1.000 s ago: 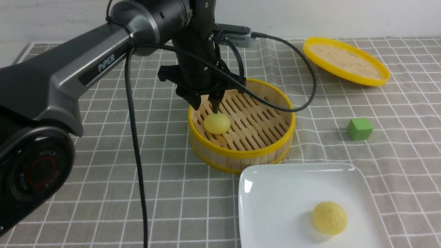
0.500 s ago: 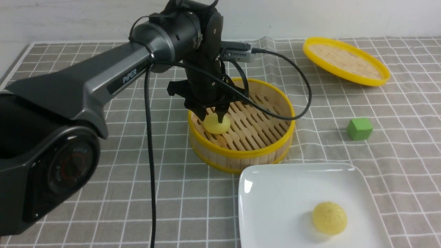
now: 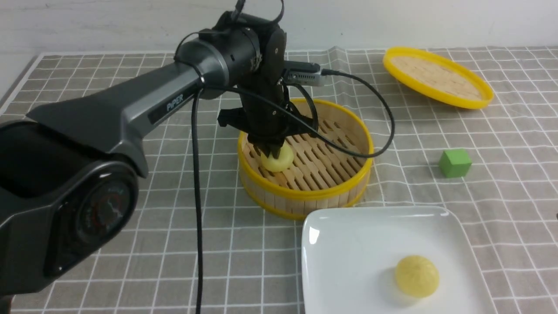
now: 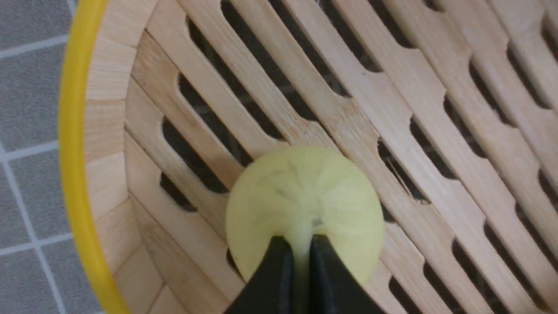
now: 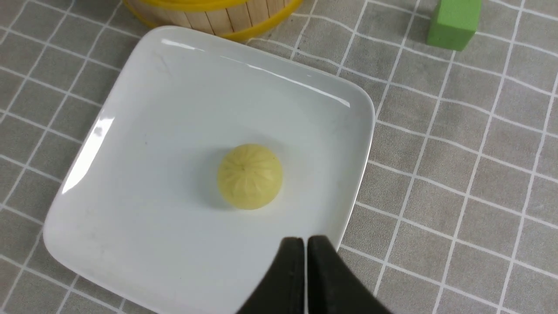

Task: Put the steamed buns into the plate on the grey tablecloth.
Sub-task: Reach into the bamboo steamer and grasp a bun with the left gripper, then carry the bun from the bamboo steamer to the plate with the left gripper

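Note:
One steamed bun (image 3: 277, 161) sits in the bamboo steamer basket (image 3: 305, 194) on the grey tablecloth (image 3: 130, 244). My left gripper (image 3: 271, 152) reaches down into the basket. In the left wrist view it (image 4: 300, 246) is shut on a pinch of this bun's (image 4: 305, 196) top. The other steamed bun (image 3: 416, 275) lies on the white square plate (image 3: 348, 248) at the front. My right gripper (image 5: 305, 244) is shut and empty, hovering over the plate's (image 5: 152, 109) edge near that bun (image 5: 250, 175). It is out of the front view.
The steamer's flat yellow-rimmed lid (image 3: 438, 77) lies at the back right. A small green cube (image 3: 454, 163) sits right of the basket and shows in the right wrist view (image 5: 453, 22). The left arm's cable loops over the basket's far rim.
My left gripper came down into the basket from above the bun, and its fingers closed on the bun's top. The bun on the plate has not moved.

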Motion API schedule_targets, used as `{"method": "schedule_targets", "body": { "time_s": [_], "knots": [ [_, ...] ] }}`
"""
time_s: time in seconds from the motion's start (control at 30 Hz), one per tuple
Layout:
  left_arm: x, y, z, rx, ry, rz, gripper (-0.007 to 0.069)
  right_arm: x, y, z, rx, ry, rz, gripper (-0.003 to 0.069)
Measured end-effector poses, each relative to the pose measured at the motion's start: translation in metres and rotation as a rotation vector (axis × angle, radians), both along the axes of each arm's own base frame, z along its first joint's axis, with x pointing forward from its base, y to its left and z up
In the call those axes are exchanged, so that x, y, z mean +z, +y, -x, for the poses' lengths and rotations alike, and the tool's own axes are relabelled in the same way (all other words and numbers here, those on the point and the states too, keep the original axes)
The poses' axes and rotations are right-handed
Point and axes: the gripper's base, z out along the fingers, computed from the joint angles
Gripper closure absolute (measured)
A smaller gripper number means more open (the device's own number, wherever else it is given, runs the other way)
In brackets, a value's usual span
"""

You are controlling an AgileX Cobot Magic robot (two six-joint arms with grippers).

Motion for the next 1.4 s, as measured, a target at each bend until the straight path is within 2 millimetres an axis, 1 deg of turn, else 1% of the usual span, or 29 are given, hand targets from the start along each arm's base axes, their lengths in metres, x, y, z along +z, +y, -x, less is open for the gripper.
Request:
{"method": "schedule_targets", "body": {
  "time_s": [0.03, 0.07, 0.1, 0.13, 0.17, 0.2, 0.27, 0.3, 0.37, 0.4, 0.47, 0.5, 0.53, 0.57, 0.6, 0.63, 0.67, 0.73, 0.8, 0.9, 1.0, 1.1, 1.13, 1.17, 1.2, 1.3, 1.37, 1.4],
  "knots": [
    [0.001, 0.0, 0.001, -0.003, 0.0, -0.001, 0.0602, 0.0, 0.0, 0.0, 0.0, 0.0, 0.0, 0.0627],
    [0.023, -0.001, 0.007, -0.019, -0.014, 0.011, 0.0607, 0.0, 0.0, 0.0, 0.0, -0.001, 0.0, 0.0626],
    [0.028, -0.001, 0.009, -0.022, -0.021, 0.015, 0.0607, 0.0, 0.0, 0.0, 0.0, -0.001, 0.0, 0.0625],
    [0.054, -0.001, 0.018, -0.043, -0.044, 0.04, 0.0608, 0.0, 0.0, 0.0, 0.0, -0.004, 0.0, 0.0624],
    [0.073, -0.001, 0.026, -0.061, -0.063, 0.062, 0.0608, 0.0, 0.0, -0.001, -0.001, -0.007, 0.002, 0.0624],
    [0.089, -0.002, 0.033, -0.079, -0.086, 0.081, 0.0608, 0.0, -0.001, -0.001, -0.002, -0.013, 0.008, 0.0623],
    [0.122, -0.004, 0.054, -0.134, -0.134, 0.134, 0.0608, 0.001, -0.002, -0.002, -0.007, -0.03, 0.021, 0.0621],
    [0.14, -0.01, 0.072, -0.188, -0.16, 0.156, 0.0608, 0.002, -0.003, -0.001, -0.018, -0.041, 0.017, 0.062],
    [0.148, -0.016, 0.09, -0.24, -0.163, 0.165, 0.0608, 0.005, -0.006, 0.002, -0.032, -0.061, 0.022, 0.0619],
    [0.148, -0.021, 0.104, -0.279, -0.148, 0.162, 0.0608, 0.007, -0.01, 0.005, -0.054, -0.072, 0.019, 0.0619],
    [0.131, -0.038, 0.133, -0.36, -0.078, 0.127, 0.0608, 0.01, -0.017, 0.014, -0.096, -0.083, 0.019, 0.0619],
    [0.125, -0.044, 0.143, -0.39, -0.056, 0.114, 0.0608, 0.011, -0.021, 0.018, -0.115, -0.086, 0.025, 0.0619],
    [0.111, -0.05, 0.154, -0.417, -0.012, 0.085, 0.0608, 0.012, -0.024, 0.023, -0.133, -0.086, 0.022, 0.0619],
    [0.09, -0.059, 0.171, -0.465, 0.049, 0.039, 0.0608, 0.013, -0.03, 0.03, -0.162, -0.086, 0.023, 0.0619],
    [0.081, -0.064, 0.179, -0.489, 0.071, 0.02, 0.0608, 0.014, -0.034, 0.036, -0.184, -0.085, 0.021, 0.0619],
    [0.079, -0.063, 0.18, -0.488, 0.078, 0.015, 0.0608, 0.014, -0.035, 0.038, -0.188, -0.084, 0.018, 0.0619],
    [0.06, -0.068, 0.192, -0.518, 0.119, -0.019, 0.0608, 0.014, -0.04, 0.045, -0.212, -0.081, 0.011, 0.0619],
    [0.039, -0.073, 0.2, -0.526, 0.146, -0.036, 0.0608, 0.015, -0.046, 0.058, -0.24, -0.078, -0.007, 0.0617],
    [0.024, -0.076, 0.2, -0.49, 0.161, -0.037, 0.0608, 0.016, -0.052, 0.068, -0.258, -0.084, -0.027, 0.0615],
    [0.011, -0.079, 0.195, -0.447, 0.155, -0.047, 0.0606, 0.017, -0.058, 0.081, -0.265, -0.107, -0.048, 0.0613],
    [0.003, -0.083, 0.189, -0.437, 0.117, -0.05, 0.06, 0.017, -0.061, 0.089, -0.267, -0.115, -0.061, 0.0611],
    [-0.004, -0.088, 0.185, -0.423, 0.099, -0.035, 0.0587, 0.017, -0.062, 0.091, -0.266, -0.117, -0.071, 0.0607],
    [-0.011, -0.092, 0.182, -0.397, 0.095, -0.019, 0.0565, 0.017, -0.061, 0.091, -0.262, -0.113, -0.077, 0.0605],
    [-0.013, -0.092, 0.181, -0.388, 0.096, -0.016, 0.0555, 0.017, -0.061, 0.091, -0.261, -0.112, -0.079, 0.0605],
    [-0.017, -0.094, 0.18, -0.367, 0.097, -0.014, 0.0522, 0.017, -0.06, 0.092, -0.26, -0.109, -0.085, 0.0603],
    [-0.018, -0.094, 0.179, -0.322, 0.1, -0.002, 0.0457, 0.017, -0.06, 0.092, -0.27, -0.097, -0.11, 0.0601],
    [-0.018, -0.094, 0.178, -0.305, 0.094, -0.002, 0.0398, 0.017, -0.06, 0.094, -0.283, -0.092, -0.131, 0.0599],
    [-0.018, -0.093, 0.178, -0.297, 0.088, -0.007, 0.0357, 0.017, -0.06, 0.095, -0.291, -0.093, -0.141, 0.0598]
  ]
}}
